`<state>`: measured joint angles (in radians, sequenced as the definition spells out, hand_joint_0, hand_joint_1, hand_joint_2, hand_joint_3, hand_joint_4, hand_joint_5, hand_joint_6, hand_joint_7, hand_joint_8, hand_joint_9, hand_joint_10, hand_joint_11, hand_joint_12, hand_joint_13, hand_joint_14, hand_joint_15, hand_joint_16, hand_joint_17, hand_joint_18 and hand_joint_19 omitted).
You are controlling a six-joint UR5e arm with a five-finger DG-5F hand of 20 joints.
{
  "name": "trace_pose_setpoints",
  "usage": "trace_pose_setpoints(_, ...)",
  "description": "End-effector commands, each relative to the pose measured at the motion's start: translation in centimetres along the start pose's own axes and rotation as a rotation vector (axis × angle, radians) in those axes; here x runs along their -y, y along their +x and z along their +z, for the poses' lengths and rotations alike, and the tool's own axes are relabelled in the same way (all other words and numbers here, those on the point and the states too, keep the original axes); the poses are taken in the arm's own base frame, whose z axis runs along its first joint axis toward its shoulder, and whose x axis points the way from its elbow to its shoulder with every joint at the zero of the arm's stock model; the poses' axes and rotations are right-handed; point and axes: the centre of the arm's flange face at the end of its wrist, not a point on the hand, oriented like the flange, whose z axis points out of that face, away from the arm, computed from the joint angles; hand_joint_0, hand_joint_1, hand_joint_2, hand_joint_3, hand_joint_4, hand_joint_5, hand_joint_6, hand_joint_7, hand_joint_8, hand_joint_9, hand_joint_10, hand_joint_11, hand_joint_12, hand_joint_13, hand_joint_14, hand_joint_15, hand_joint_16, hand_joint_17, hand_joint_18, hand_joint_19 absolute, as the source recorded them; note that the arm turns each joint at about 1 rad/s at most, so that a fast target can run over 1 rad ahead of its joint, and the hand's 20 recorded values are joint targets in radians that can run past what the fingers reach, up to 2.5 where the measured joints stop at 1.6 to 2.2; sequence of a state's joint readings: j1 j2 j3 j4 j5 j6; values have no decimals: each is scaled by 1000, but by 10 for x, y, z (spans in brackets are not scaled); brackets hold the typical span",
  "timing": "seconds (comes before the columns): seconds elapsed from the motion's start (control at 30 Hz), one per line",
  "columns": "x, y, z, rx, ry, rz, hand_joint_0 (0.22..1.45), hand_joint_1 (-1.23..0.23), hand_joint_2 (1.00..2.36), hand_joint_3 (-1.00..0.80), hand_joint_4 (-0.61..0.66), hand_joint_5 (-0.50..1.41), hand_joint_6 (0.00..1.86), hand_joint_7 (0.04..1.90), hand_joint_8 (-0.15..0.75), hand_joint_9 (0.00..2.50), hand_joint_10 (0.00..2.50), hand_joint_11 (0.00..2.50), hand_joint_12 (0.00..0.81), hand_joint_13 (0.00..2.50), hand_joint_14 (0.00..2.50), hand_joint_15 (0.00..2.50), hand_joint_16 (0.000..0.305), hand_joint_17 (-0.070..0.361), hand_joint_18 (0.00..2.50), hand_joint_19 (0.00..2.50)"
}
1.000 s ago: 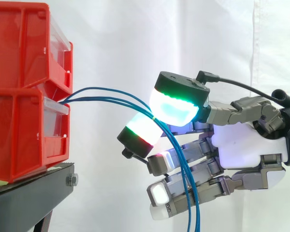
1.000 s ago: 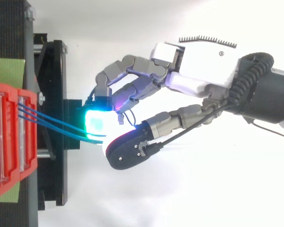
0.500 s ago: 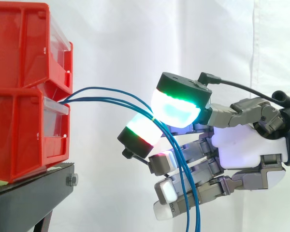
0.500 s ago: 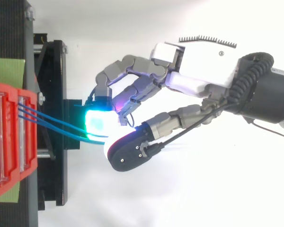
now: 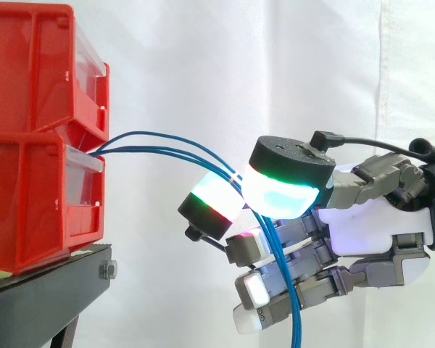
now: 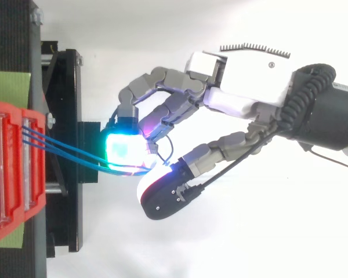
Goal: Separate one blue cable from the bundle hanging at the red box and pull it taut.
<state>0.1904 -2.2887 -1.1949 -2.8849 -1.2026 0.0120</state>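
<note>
Blue cables [image 5: 167, 150] arc from the red box [image 5: 36, 203] into the hand [image 5: 362, 221], pinched between its thumb and a curled finger. Separation seems unfinished, so next it should isolate one strand, then pull away.

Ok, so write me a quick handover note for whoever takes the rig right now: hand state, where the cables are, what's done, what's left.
Robot hand: curled, with the thumb pad and one finger pad closed together on the blue cables where they bend downward.
Cables: three leave the front of the stacked red bins on the black stand, arc right to the pinch, then hang down past the palm.
Done: bundle reached and pinched; I cannot tell how many cables are in the pinch.
Left: isolate one cable and pull it away from the bins until taut; the arc looks slack.
</note>
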Motion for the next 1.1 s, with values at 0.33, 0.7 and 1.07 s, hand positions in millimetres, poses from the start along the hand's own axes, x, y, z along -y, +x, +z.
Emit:
trace_pose_setpoints(0.33, -1, 0, 0, 0, 1, 0, 616, -808, 1000, -500, -111, -207, 889, 994, 227, 990, 16, 1283, 355, 870, 27, 845, 45, 102, 584, 533)
trace_pose_setpoints(0.7, 0, 0, 0, -1, 3, -1, 563, -794, 1000, -500, -80, -213, 887, 980, 236, 980, 16, 1295, 365, 847, 27, 835, 47, 106, 573, 546)
trace_pose_setpoints(1.07, 1, 0, -1, 0, 8, -3, 539, -881, 1000, -500, -43, -218, 886, 961, 249, 968, 15, 1298, 371, 837, 27, 834, 49, 110, 575, 542)
